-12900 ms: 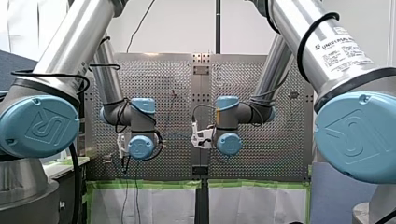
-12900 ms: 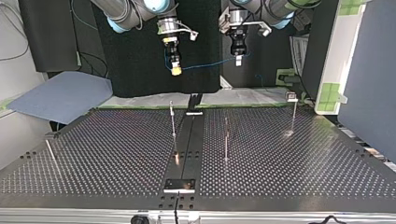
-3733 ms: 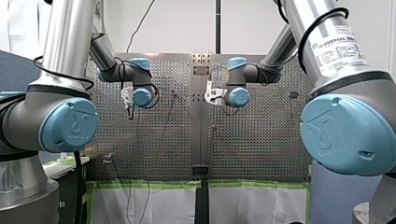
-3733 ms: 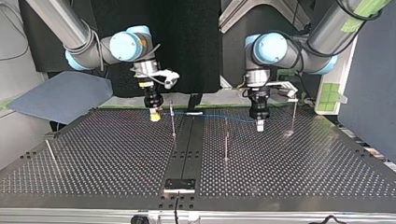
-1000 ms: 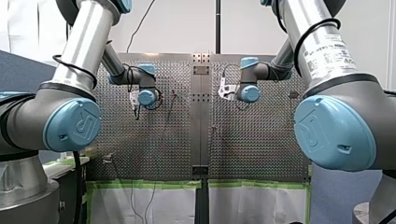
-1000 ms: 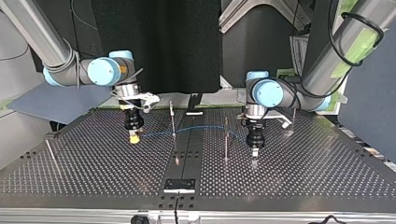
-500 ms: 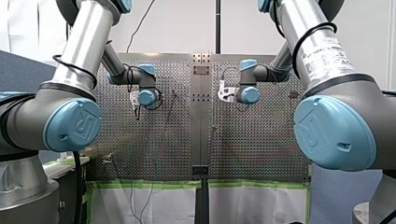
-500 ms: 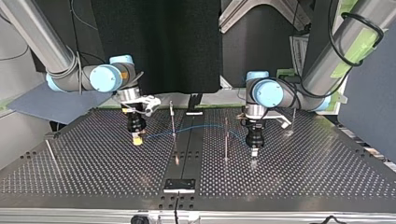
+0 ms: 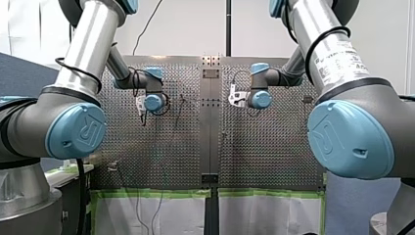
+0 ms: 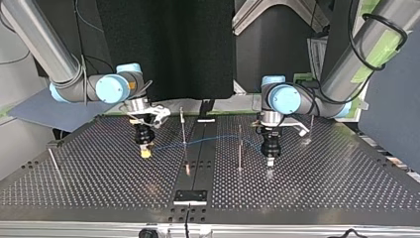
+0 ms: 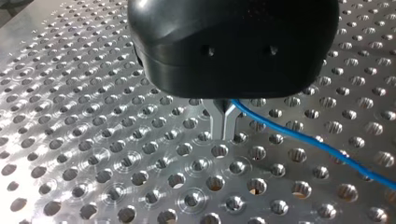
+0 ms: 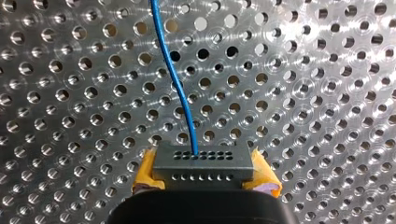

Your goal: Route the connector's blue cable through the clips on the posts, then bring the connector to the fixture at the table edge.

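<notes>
Two silver-and-blue arms reach down over the wide perforated metal table, one on each side of its dark centre strip. This looks meant to stretch the line they share across the thin upright metal posts standing between them.

At the top view's left, the right gripper hangs just above the table. Its yellow pads are pressed closed on the flanks of the dark grey rectangular connector. Gripping the sides leaves the holed face free.

At that view's right, the left gripper has its narrow metal fingers pinched together on the thin blue cable, low over the holes. It likely serves as a second anchor that sets height and tension.

The cable runs from the connector in a shallow arc past both middle posts. Whether it sits in any clip is too small to tell. A small dark plate at the near edge may be the fixture, well apart from the connector.
</notes>
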Tool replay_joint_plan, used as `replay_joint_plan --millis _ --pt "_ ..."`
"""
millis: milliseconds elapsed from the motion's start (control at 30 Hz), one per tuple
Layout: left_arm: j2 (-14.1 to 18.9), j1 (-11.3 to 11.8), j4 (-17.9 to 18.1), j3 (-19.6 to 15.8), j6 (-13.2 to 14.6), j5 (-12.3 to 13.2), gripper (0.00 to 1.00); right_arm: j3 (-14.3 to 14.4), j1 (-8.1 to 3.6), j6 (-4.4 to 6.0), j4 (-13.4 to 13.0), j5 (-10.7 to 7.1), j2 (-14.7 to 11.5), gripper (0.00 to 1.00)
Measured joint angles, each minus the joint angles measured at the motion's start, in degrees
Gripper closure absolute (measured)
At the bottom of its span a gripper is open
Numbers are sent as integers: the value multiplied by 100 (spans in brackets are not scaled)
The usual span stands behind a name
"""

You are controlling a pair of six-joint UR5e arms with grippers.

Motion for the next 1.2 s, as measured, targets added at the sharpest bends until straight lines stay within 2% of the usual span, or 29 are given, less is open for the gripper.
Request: replay_joint_plan --millis 233,267,300,333,367,400,467,500,533,733,833,867,900,933,967,1200 --pt "0 12 -2 2 4 0 100 -56 -3 -4 44 -13 68 100" --pt "0 12 0 2 7 0 91 -57 -4 -5 46 -14 71 100" --pt "1 12 2 3 13 -1 91 -57 -3 -5 48 -13 74 100" --pt "0 12 4 3 15 -2 84 -57 -3 -6 49 -13 75 100" --pt "1 12 5 2 18 -3 71 -57 -3 -6 49 -13 76 100" --pt "1 13 4 1 23 -9 71 -57 -4 -6 50 -13 78 100" --pt "1 13 2 0 27 -30 47 -58 -3 -7 51 -14 79 100" --pt "3 13 -2 0 31 -55 47 -58 -4 -7 53 -15 81 100" --pt "3 13 -11 0 35 -82 41 -58 -4 -7 55 -16 82 100" --pt "7 13 -200 -4 170 -343 41 -58 -3 -13 83 -23 84 100" --pt "8 21 -279 -2 229 -401 33 -58 -2 -13 92 -24 85 100" --pt "8 24 -296 -1 228 -389 21 -58 -2 -12 92 -24 85 100" --pt "8 30 -312 -2 223 -354 21 -58 -2 -11 93 -24 86 100" --pt "8 36 -321 -3 218 -321 15 -58 -2 -10 93 -25 86 100" --pt "9 42 -328 -3 214 -284 0 -58 -2 -9 95 -25 86 100" --pt "13 99 -564 -3 103 88 0 -58 -3 -23 134 -23 86 100"
